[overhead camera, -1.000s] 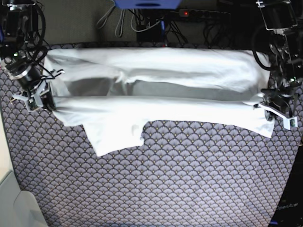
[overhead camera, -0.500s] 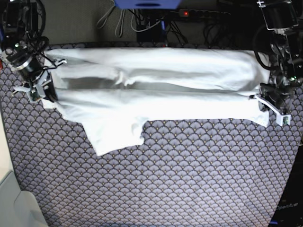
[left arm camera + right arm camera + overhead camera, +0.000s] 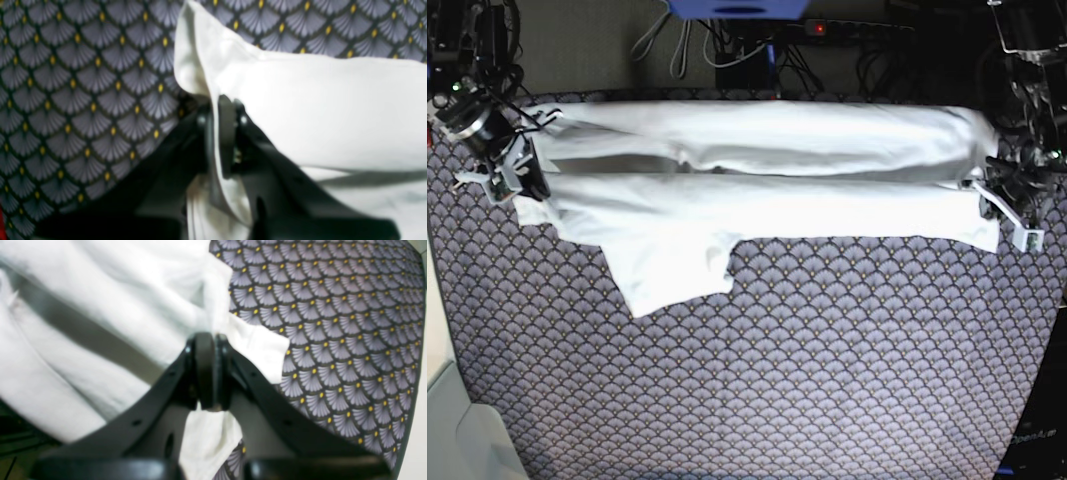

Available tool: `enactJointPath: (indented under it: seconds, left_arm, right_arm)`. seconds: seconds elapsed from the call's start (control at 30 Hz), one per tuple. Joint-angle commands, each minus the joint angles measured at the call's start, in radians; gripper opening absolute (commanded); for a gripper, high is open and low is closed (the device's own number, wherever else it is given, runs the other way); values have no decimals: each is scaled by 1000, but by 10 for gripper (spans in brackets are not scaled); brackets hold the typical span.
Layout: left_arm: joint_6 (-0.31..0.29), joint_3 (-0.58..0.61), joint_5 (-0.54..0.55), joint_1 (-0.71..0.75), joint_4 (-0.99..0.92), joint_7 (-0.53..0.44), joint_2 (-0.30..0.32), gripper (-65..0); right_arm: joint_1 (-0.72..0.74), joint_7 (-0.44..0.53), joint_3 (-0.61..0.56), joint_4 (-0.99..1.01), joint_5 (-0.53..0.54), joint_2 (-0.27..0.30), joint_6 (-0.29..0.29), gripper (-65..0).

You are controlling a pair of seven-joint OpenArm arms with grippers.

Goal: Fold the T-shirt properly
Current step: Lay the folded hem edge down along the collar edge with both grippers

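The T-shirt (image 3: 757, 200) is found spread across the far half of the scale-patterned table cover (image 3: 807, 380), stretched sideways between the two arms, with one sleeve (image 3: 672, 275) hanging toward the near side.

The right gripper (image 3: 211, 373) is seen with its jaws pressed together on a pinch of white fabric at the shirt's edge; cloth emerges both above and below the fingers. The left gripper (image 3: 222, 140) is likewise clamped narrowly on a fold of the shirt at the opposite end, with fabric trapped between the pads.

Compared with the base view one second earlier, both held ends have been carried toward the far edge of the table. The lifted near layer, previously separated from the far layer by a wide shadowed gap, now lies close alongside it; only a thin dark seam remains between the two bands. The right gripper (image 3: 502, 170) and left gripper (image 3: 1007, 205) are each positioned farther back than before.

It is judged that a lengthwise fold is being laid over, and that it is nearly but not fully completed. The sleeve has not been tucked and projects beyond the folded band, so a tidy rectangle has not yet been obtained. Release of both ends, once the layer is settled flat, is considered the likely requirement.
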State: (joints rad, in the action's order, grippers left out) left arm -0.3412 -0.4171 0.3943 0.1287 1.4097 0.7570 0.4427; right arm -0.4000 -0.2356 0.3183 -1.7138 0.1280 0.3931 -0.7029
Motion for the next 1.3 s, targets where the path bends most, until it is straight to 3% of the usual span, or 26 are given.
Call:
enactJointPath:
  seconds: [0.0,0.7,1.07,1.17,1.27]
  left_arm:
    - [3,-9,1,-13,16,-20,21,-645]
    - [1,-1,1,-13,16,-18,29,-645]
    - [1,1,1,-11,-14,-4,34,-638]
    - [0,7,9,-18,-27,54,57,-577]
    - [0,17,12,-16,-17,72,67,-448]
  right_arm:
    - [2,25,8,-13,11,16,5,-650]
    - [-86,25,8,-10,9,65,5,-650]
    - [-80,25,2,88,9,82,5,-650]
    - [-80,23,3,88,11,82,5,-650]
    - [-78,17,3,88,11,82,5,-650]
